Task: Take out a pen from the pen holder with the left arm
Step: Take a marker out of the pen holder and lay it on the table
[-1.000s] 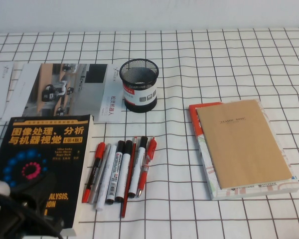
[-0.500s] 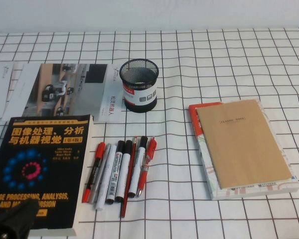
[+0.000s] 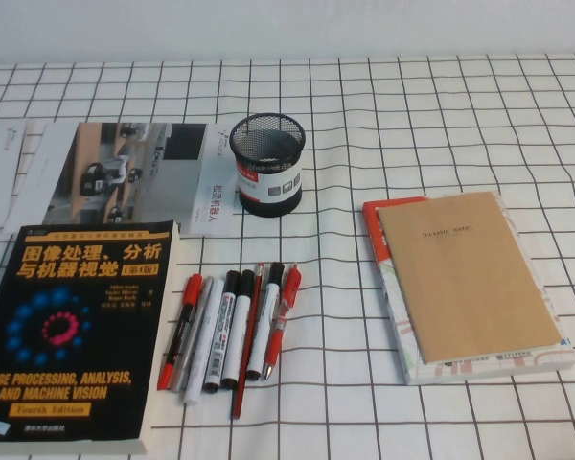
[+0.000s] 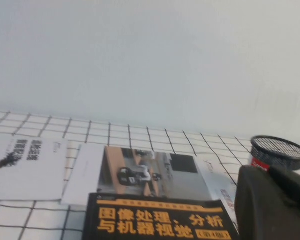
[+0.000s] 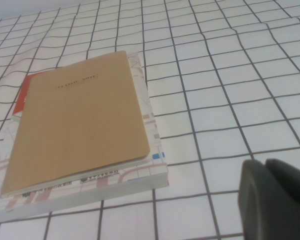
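While the black wire-mesh pen holder (image 3: 267, 163) stands upright, a red and white label wrapped around its outside, a row of red, black and white pens (image 3: 232, 326) lies on the grid-checked table (image 3: 412, 125) just before it. Left claw (image 4: 268, 175), clenched empty, hangs near the black textbook (image 3: 72, 326); right claw (image 5: 264, 167), also clenched, beside the tan notebook (image 3: 465, 278). White wall (image 4: 140, 60) behind.
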`<state>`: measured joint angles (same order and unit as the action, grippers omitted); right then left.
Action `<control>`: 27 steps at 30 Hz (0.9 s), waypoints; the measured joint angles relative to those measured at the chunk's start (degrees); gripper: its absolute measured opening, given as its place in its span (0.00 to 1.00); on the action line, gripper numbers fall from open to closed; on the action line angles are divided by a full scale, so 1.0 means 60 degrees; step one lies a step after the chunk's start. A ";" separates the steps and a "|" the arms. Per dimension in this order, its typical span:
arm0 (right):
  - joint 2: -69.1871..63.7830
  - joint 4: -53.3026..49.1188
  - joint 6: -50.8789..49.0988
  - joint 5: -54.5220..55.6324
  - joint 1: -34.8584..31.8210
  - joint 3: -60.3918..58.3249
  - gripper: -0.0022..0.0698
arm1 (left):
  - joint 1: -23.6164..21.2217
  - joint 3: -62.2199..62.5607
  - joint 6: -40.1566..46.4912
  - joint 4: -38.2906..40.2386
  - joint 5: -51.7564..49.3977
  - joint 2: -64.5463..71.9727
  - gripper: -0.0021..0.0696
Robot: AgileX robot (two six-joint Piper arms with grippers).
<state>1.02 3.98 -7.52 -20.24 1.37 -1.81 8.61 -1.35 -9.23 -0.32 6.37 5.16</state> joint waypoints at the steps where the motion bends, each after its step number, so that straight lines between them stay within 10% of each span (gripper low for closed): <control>1: 0.0000 0.0000 0.0000 0.0000 0.0000 0.0000 0.01 | -0.0167 0.0000 0.0000 -0.0034 0.0000 -0.0124 0.03; 27: 0.0000 0.0000 0.0000 0.0000 0.0000 0.0000 0.01 | -0.0756 -0.0023 0.0000 -0.1305 -0.4574 -0.0962 0.03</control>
<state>1.02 3.98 -7.52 -20.24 1.37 -1.81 4.07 -1.48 -9.23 -8.15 -21.08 -0.61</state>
